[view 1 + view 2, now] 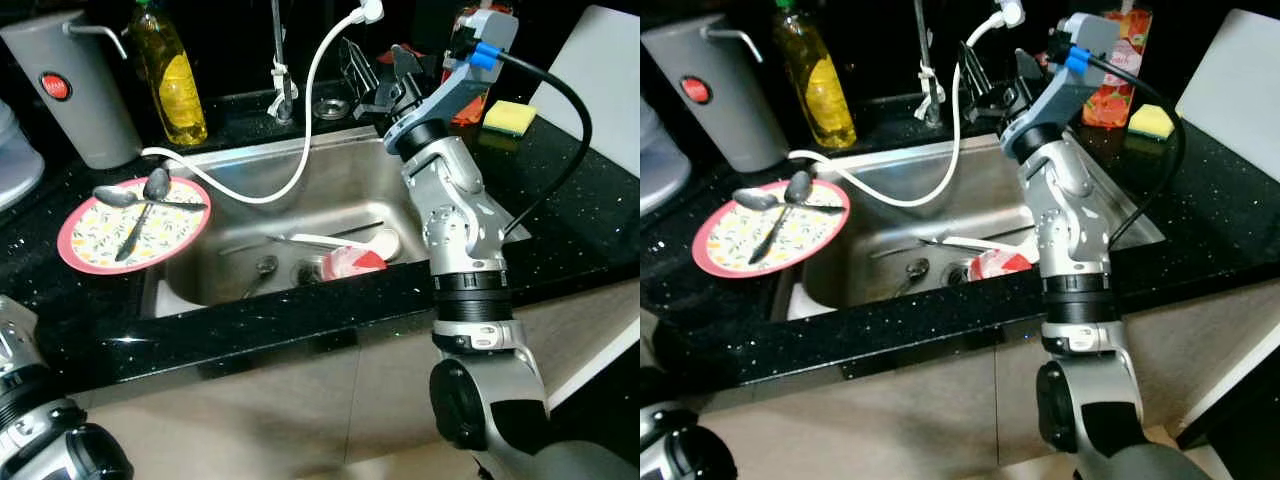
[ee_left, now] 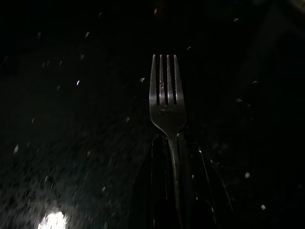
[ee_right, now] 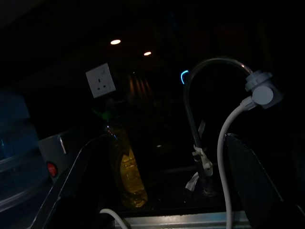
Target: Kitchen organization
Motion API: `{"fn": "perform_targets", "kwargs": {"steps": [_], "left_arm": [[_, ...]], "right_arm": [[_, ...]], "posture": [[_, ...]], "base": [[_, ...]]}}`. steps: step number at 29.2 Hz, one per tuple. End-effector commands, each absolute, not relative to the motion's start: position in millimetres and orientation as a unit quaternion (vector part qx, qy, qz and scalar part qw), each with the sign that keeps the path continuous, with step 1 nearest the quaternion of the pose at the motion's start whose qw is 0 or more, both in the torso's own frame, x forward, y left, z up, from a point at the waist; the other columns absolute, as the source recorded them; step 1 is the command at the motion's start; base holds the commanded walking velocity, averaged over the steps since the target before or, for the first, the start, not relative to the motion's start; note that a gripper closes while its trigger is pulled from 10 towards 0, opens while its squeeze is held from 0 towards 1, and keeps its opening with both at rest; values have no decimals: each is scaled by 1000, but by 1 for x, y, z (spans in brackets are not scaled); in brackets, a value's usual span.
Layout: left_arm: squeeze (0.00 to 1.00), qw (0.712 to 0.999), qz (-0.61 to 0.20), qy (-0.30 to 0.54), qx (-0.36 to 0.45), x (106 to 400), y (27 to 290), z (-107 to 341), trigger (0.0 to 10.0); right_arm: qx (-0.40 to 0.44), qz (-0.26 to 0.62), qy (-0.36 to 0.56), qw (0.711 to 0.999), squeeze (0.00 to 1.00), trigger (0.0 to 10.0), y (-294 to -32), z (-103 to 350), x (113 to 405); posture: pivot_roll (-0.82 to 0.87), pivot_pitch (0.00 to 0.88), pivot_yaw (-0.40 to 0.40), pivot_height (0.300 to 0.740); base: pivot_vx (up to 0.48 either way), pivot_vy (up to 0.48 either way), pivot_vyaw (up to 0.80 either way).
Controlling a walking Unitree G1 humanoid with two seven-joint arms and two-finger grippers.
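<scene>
Judging by the pictures, you're mid-sort: two spoons (image 1: 130,193) lie on the plate (image 1: 88,252) left of the sink (image 1: 352,178); more cutlery waits inside. Your left gripper (image 2: 174,191) clamps a fork (image 2: 167,102) by its handle; the right gripper (image 1: 378,88) hangs spread and empty above the sink's back edge.

Glossy speckled black counter (image 1: 560,215), brushed steel sink (image 1: 340,190), shiny metal fork (image 2: 167,102), perhaps stainless.

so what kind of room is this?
Almost certainly a home kitchen: a steel sink set in a black counter, a dish-soap bottle behind it, and a plate with spoons.
</scene>
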State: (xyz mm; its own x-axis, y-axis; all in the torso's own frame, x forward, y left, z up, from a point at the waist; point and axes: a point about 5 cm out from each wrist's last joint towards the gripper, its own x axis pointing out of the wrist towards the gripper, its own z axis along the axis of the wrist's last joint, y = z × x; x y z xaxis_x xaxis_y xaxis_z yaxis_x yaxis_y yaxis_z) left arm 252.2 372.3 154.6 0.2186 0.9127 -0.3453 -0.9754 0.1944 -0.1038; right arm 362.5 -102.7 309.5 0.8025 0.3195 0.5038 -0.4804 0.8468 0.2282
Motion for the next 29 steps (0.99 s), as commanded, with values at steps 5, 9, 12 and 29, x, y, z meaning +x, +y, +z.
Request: {"fn": "perform_targets", "kwargs": {"steps": [5, 9, 12, 29], "left_arm": [[0, 845, 526, -74, -60, 278, 367, 245, 10000], [0, 941, 295, -167, 5, 318, 307, 306, 10000], [0, 982, 129, -138, 27, 335, 258, 307, 10000], [27, 973, -199, -60, 100, 356, 145, 248, 10000]], "right_arm": [[175, 210, -227, 935, 0, 10000, -104, 308, 363], [176, 208, -229, 935, 0, 10000, -104, 309, 363], [175, 205, -231, 935, 0, 10000, -105, 309, 362], [165, 149, -236, 946, 0, 10000, -127, 306, 359]], "posture": [[167, 0, 54, 740], [157, 0, 59, 740], [156, 0, 60, 740], [78, 0, 102, 740]], "base": [[0, 0, 0], [0, 0, 0], [0, 0, 0], [0, 0, 0]]}}
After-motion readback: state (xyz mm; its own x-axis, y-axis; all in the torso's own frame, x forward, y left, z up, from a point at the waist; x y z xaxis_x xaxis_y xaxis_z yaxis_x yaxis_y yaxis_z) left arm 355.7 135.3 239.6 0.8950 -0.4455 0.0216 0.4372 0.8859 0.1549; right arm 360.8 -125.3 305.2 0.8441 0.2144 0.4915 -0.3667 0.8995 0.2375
